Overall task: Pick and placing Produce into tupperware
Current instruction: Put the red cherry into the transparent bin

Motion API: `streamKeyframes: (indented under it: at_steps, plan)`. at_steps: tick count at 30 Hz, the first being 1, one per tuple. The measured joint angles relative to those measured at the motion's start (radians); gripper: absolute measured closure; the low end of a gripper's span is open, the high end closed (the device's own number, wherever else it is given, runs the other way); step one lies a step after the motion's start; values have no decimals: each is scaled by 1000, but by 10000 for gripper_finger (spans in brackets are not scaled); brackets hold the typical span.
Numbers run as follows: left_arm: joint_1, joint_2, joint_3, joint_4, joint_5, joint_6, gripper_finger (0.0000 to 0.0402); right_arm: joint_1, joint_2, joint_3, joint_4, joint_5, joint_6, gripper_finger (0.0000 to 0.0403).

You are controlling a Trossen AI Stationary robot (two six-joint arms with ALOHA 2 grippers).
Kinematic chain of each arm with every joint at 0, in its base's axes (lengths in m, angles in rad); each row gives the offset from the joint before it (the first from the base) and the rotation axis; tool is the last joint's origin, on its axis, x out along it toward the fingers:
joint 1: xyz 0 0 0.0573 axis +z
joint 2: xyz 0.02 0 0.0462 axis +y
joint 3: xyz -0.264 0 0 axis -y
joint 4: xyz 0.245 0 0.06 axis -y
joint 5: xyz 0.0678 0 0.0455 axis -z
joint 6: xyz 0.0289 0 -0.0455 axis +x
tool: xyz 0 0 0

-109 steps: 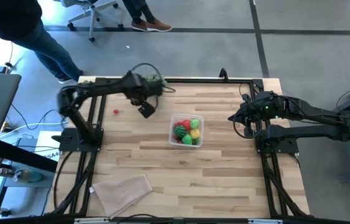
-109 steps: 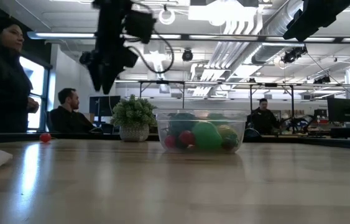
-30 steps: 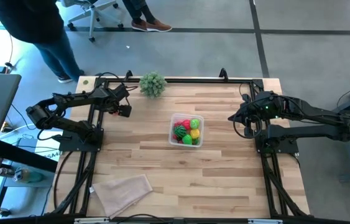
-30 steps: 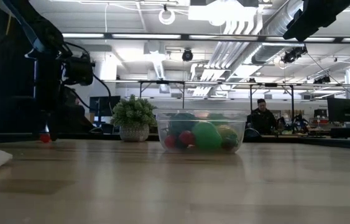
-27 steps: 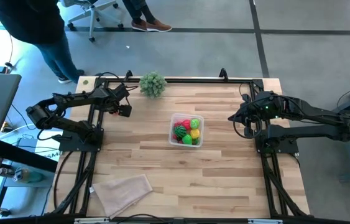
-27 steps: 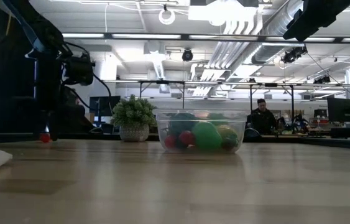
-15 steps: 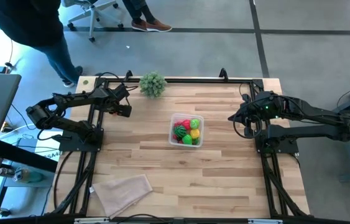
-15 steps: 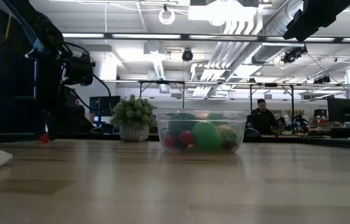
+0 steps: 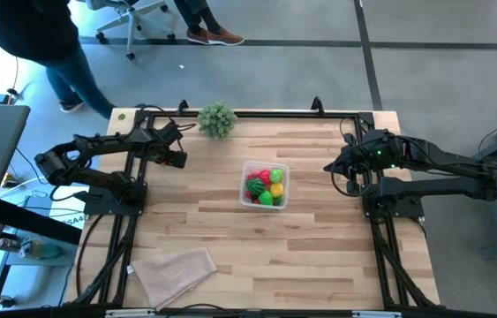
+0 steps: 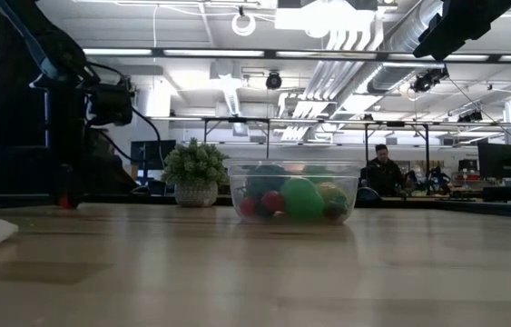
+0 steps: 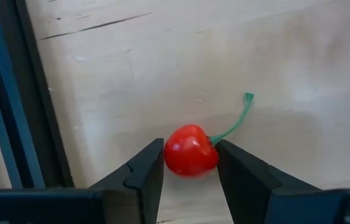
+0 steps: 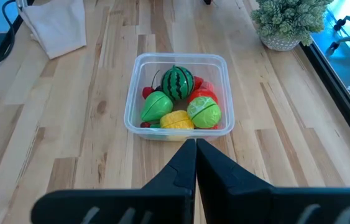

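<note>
A small red cherry point(image 11: 191, 150) with a green stem lies on the wood near the table's far left edge. My left gripper point(image 11: 189, 163) points steeply down, its two fingers shut on the cherry; in the high view it shows as my left gripper point(image 9: 176, 160). The clear tupperware point(image 9: 265, 185) stands mid-table, holding a watermelon piece point(image 12: 178, 81) and green, yellow and red produce. My right gripper point(image 12: 195, 152) is shut on nothing and hangs above the table's right side, aimed at the tupperware point(image 12: 179, 96). My left gripper pinches the cherry's round red body point(image 11: 170, 155) between its two fingers, one on each side. The fingers come from above, pointing steeply down. The cherry rests on the table, and its green stem point(image 11: 234, 122) sticks out away from the fingers.
A bushy potted plant point(image 9: 217, 118) stands at the far edge. A beige folded cloth point(image 9: 176, 268) lies at the near left. A black frame rail point(image 11: 13, 99) runs close beside the cherry. A person point(image 9: 41, 35) stands beyond the far left corner.
The person beyond the far left corner has stepped toward the left. My left gripper has moved down to the cherry, my right arm has kept its place, and the cherry lies where it was.
</note>
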Motion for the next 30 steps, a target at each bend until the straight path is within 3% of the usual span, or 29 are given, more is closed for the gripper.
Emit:
streamKeyframes:
  at_steps: [20,30]
  plan:
    - [1,5,20,-4,0,-6,265,0,0,0,0,0,0,401]
    - [1,5,20,-5,3,-6,297,0,0,0,0,0,0,401]
